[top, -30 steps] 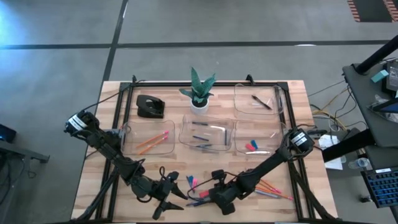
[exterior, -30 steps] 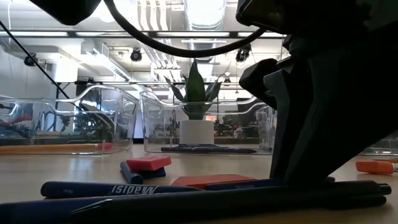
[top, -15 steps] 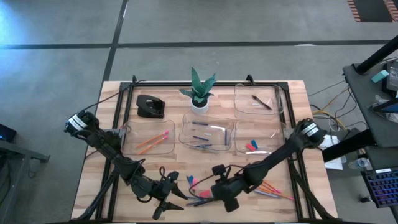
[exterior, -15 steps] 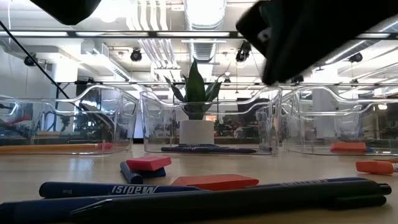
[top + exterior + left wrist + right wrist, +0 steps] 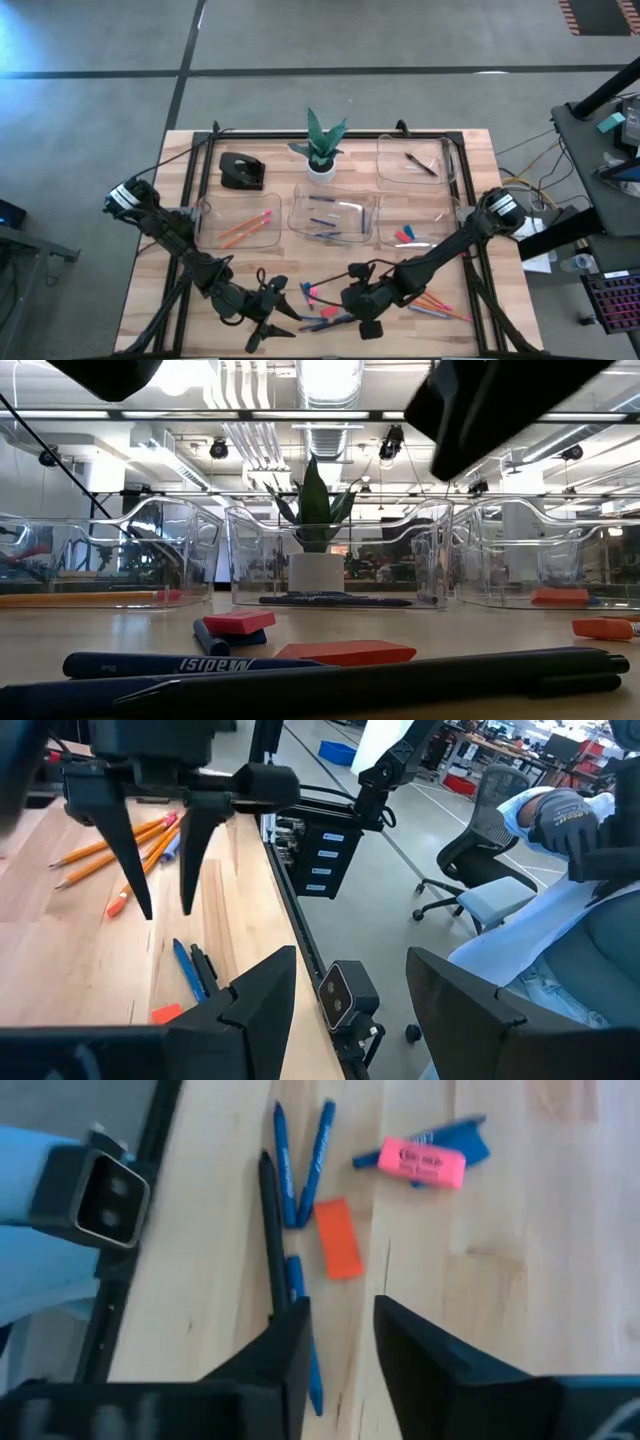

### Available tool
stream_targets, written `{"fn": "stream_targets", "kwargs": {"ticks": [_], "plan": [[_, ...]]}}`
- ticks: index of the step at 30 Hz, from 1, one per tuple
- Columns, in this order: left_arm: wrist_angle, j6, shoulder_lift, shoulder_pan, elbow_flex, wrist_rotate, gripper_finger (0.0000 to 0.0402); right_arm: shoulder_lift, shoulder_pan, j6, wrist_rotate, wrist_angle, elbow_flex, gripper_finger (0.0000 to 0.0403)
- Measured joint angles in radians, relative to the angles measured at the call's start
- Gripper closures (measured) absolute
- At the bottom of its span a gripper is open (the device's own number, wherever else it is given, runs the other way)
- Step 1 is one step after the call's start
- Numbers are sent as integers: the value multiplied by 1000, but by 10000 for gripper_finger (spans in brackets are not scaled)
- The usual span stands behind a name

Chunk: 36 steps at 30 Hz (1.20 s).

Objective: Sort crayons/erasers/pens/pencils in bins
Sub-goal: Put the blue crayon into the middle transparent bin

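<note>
Orange-red and flat, the small rectangular eraser (image 5: pixel 338 1250) is what we judge the coming move turns on. It lies on the bare wooden table (image 5: pixel 200 300) in the loose pile near the front edge. In the right wrist view it sits straight ahead of the right gripper (image 5: pixel 340 1355), in line with the gap between the two dark fingers. Those fingers are parted with nothing between them, and the gripper hangs above the pile without touching it. The eraser's long axis runs roughly along the way the gripper points, nearly parallel to the slim black pen (image 5: pixel 270 1230) just beside it. A close of the fingers would therefore fall across its short side, which we think suits a grasp. The pen and the blue pen (image 5: pixel 283 1160) lie close on one flank, so one finger may catch them on a straight descent. A pink blocky eraser (image 5: pixel 422 1162) rests farther out, on top of a blue eraser and a short blue crayon (image 5: pixel 465 1132). The left gripper (image 5: pixel 268 322) waits near the front edge to the left of the pile, fingers partly open and empty, pointing off the table. We therefore take the right arm as nearer and better aimed. The clear plastic bin (image 5: pixel 430 215) already holding red and blue chunks stands well behind the pile, toward the right.
</note>
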Motion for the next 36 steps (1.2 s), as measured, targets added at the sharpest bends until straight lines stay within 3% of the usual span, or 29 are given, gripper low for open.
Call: {"fn": "stream_targets", "kwargs": {"ticks": [8, 29, 36], "plan": [[2, -2, 0, 0, 0, 0, 223, 93, 13, 9, -4, 9, -2, 260], [1, -4, 0, 0, 0, 0, 223, 192, 24, 73, -16, 20, 4, 278], [1, -4, 0, 0, 0, 0, 223, 197, 24, 73, -6, 18, 4, 310]]}}
